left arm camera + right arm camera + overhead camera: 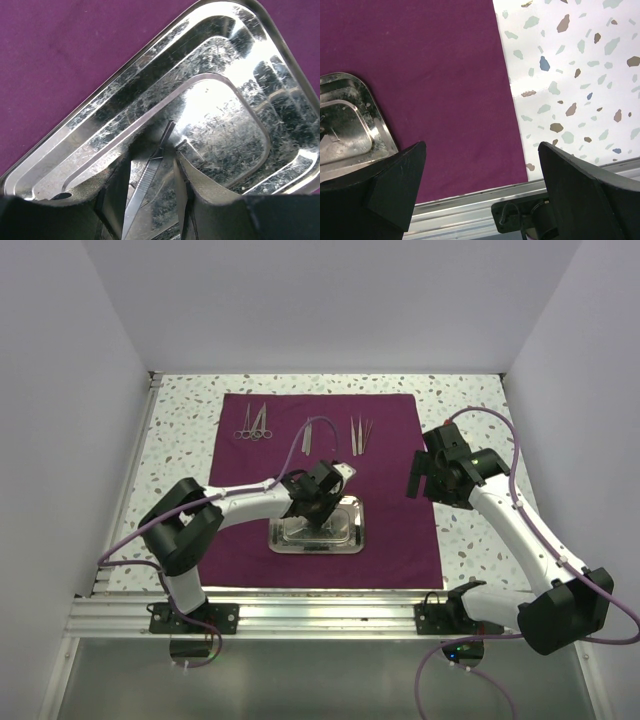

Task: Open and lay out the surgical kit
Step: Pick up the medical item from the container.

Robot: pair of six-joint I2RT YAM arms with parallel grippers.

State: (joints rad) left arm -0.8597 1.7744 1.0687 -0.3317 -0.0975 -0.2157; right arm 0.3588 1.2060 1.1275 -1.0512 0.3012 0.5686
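Left fingers (205,200) straddle the tweezers (150,175), tip pointing away along them.

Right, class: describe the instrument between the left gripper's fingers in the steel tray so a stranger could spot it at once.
On the purple cloth spread on the speckled table, a shiny steel tray sits near the front edge. Between the left gripper's fingers inside it lies one slim silver instrument, with another beside it in the tray; the other instruments line the cloth's far edge.
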